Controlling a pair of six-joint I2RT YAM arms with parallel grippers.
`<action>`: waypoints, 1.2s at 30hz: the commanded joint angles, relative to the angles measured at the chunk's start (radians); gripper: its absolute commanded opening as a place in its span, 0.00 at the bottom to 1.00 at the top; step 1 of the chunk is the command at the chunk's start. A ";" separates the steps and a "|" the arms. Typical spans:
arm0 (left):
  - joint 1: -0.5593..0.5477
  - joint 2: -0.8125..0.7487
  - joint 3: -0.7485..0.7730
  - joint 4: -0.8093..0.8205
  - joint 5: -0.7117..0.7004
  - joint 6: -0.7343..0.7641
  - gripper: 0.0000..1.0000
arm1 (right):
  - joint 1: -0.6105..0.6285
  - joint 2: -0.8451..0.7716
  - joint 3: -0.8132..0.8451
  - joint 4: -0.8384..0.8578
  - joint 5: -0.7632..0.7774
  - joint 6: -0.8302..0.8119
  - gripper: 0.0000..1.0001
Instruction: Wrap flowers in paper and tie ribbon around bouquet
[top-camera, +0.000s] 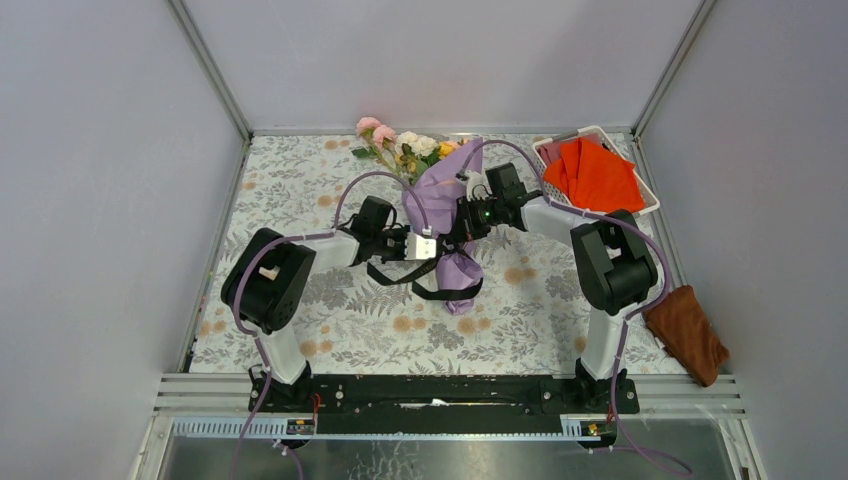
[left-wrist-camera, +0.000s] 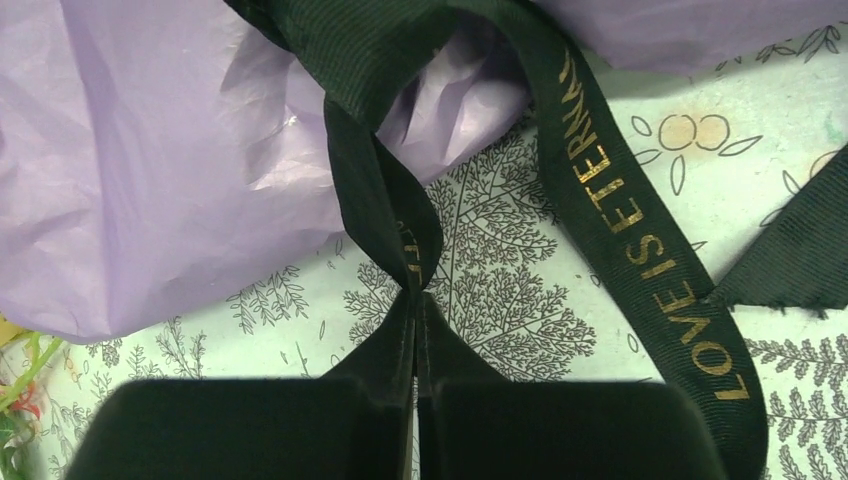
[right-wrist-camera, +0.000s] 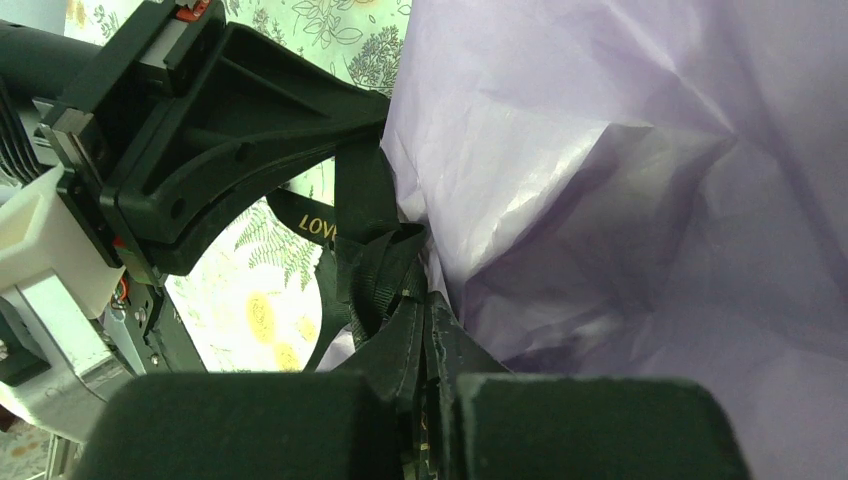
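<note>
The bouquet lies mid-table: pink, yellow and white flowers (top-camera: 398, 143) stick out of the far end of a lilac paper (top-camera: 440, 190) cone. A black ribbon (top-camera: 440, 293) with gold lettering loops around the cone's narrow part, its tails on the table. My left gripper (top-camera: 440, 245) comes in from the left. In the left wrist view it (left-wrist-camera: 415, 297) is shut on a twisted strand of the ribbon (left-wrist-camera: 385, 200) beside the paper (left-wrist-camera: 150, 170). My right gripper (top-camera: 462, 228) reaches in from the right. In its wrist view it (right-wrist-camera: 427, 298) is shut on bunched ribbon (right-wrist-camera: 370, 265) against the paper (right-wrist-camera: 620, 200).
A white basket (top-camera: 575, 135) holding an orange-red cloth (top-camera: 595, 172) stands at the back right. A brown cloth (top-camera: 688, 330) lies at the right edge near the front. A floral tablecloth (top-camera: 300, 180) covers the table, with grey walls on three sides.
</note>
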 joint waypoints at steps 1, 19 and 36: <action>-0.005 -0.023 -0.018 0.055 0.017 0.029 0.00 | 0.000 -0.066 0.001 0.029 0.026 0.012 0.00; 0.154 -0.163 -0.172 -0.142 -0.155 0.341 0.00 | -0.260 -0.339 -0.404 -0.106 0.386 0.202 0.00; 0.339 -0.167 -0.253 -0.081 -0.127 0.490 0.00 | -0.421 -0.276 -0.515 -0.111 0.339 0.224 0.00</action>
